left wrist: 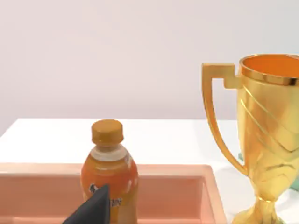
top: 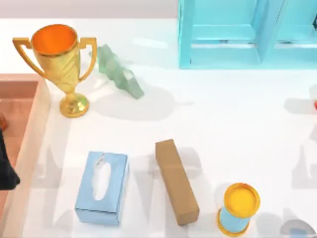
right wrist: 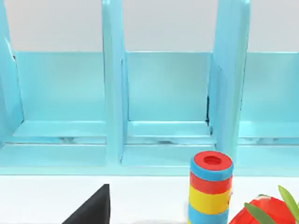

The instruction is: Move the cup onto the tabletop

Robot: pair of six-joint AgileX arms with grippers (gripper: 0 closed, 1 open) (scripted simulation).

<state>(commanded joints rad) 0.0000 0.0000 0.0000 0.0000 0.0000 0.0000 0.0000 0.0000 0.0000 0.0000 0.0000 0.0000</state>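
On the tabletop (top: pixel 223 124) beside the tray (top: pixel 34 134) stands the cup (top: pixel 59 64), seemingly delivered; claw states: cannot tell.

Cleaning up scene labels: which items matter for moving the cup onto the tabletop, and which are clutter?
Job: gold trophy cup, white tabletop.
Clutter: wooden tray, orange bottle, tissue box, brown block, green figure, blue shelf, yellow-topped can, striped cylinder.

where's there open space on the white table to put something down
Bare tabletop spreads between the teal shelf, the brown box and the yellow-lidded cup. It is crowded along the near edge, by the tissue box.
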